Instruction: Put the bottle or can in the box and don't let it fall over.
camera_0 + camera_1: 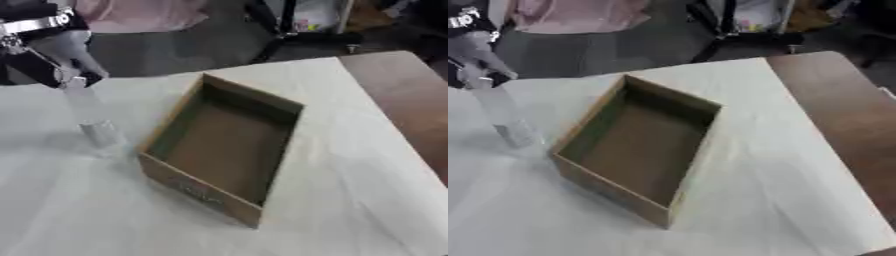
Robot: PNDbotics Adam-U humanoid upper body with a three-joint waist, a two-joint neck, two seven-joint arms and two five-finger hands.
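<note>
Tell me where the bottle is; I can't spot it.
The clear bottle stands on the table's left side, just left of the box, with the left hand at its top.

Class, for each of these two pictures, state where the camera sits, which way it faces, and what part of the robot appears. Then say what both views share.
Left eye view: in the head, looking down at the cardboard box on the white table; the left hand holds a clear bottle top left.
Right eye view: beside it, same downward aim, scene shifted left.
Shared: box, bottle, left hand.
</note>
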